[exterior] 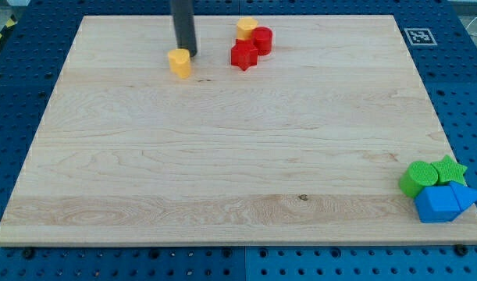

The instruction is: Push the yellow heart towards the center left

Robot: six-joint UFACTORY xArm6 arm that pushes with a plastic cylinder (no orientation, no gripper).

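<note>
The yellow heart [179, 62] lies on the wooden board [222, 156] near the view's top, left of centre. My tip [186, 52] stands right beside it, at its upper right edge, touching or nearly touching it. The dark rod rises from there out of the view's top.
A red star [243, 55], a red cylinder [261, 39] and a yellow hexagon [246, 28] cluster to the right of the heart. At the bottom right corner sit a green cylinder [418, 178], a green star [450, 168] and two blue blocks [445, 203]. A marker tag [418, 36] is at the top right.
</note>
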